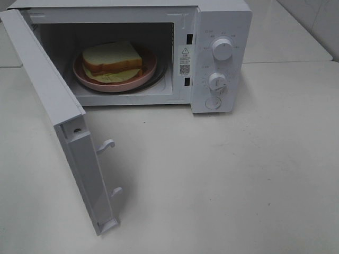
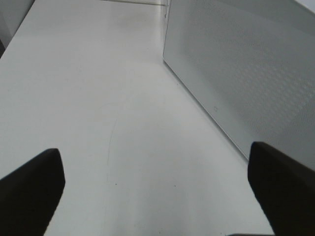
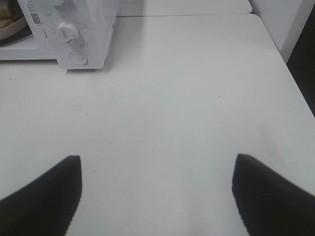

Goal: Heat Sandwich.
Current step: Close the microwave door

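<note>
The sandwich (image 1: 112,61), two white-bread slices with tan crust and pale green-yellow filling, lies on a round pink plate (image 1: 142,78) inside the white microwave (image 1: 222,26). The microwave's door (image 1: 63,132) stands wide open, swung toward the front left. Neither gripper shows in the exterior high view. My left gripper (image 2: 155,162) is open and empty over the table, beside the door's perforated panel (image 2: 246,64). My right gripper (image 3: 157,162) is open and empty over the table, well to the front right of the microwave's control panel (image 3: 81,34). A sliver of the plate (image 3: 10,32) shows in the right wrist view.
The control panel carries two round knobs (image 1: 222,48) (image 1: 217,82) and a round button (image 1: 213,102). Two latch hooks (image 1: 106,145) stick out of the door's edge. The white table (image 1: 238,174) stretches in front and to the right; its right edge (image 3: 290,69) shows in the right wrist view.
</note>
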Robot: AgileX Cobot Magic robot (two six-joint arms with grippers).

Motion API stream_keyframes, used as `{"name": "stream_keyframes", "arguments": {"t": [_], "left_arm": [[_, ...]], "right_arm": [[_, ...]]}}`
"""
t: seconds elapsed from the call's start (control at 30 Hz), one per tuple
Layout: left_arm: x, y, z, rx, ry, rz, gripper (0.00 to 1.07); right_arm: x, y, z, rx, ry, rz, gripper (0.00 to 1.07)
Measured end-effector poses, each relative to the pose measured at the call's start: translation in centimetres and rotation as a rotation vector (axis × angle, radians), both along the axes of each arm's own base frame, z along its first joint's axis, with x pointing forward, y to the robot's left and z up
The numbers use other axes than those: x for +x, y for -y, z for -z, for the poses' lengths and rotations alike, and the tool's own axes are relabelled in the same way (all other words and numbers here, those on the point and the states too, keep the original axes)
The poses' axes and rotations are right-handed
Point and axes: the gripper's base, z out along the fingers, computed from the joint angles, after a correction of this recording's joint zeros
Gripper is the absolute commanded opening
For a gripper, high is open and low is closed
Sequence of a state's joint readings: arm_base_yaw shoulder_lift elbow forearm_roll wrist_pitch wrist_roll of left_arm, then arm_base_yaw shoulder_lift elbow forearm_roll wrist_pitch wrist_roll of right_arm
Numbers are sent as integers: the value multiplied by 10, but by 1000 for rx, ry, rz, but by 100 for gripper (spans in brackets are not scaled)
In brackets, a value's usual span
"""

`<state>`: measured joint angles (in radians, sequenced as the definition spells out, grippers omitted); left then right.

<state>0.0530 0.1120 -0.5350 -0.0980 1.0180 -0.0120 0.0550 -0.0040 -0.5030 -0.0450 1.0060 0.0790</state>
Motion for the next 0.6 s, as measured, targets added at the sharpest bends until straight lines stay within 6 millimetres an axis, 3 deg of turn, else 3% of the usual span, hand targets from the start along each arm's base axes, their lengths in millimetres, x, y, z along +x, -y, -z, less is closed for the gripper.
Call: {"name": "stream_keyframes", "arguments": {"t": [0.1,0.17,0.27,0.3,0.37,0.47,0.53,0.6], "left_arm": [[8,-1,-3,-2,-2,-3,82],[21,-2,-4,1,-26,-9,71],[34,-4,-5,7,-53,-16,62],[39,-4,-5,10,-59,-19,52],[43,-5,-5,13,-61,-21,47],[60,-6,-5,16,-56,-28,27],[64,-7,-4,17,-52,-31,23],[78,-8,3,15,-65,-35,4]], "right_arm": [[0,0,0,0,0,0,76],[0,0,0,0,0,0,76],[0,0,0,0,0,0,76],[0,0,0,0,0,0,76],[0,0,0,0,0,0,76],[0,0,0,0,0,0,76],[0,0,0,0,0,0,76],[0,0,0,1,0,-1,76]]}}
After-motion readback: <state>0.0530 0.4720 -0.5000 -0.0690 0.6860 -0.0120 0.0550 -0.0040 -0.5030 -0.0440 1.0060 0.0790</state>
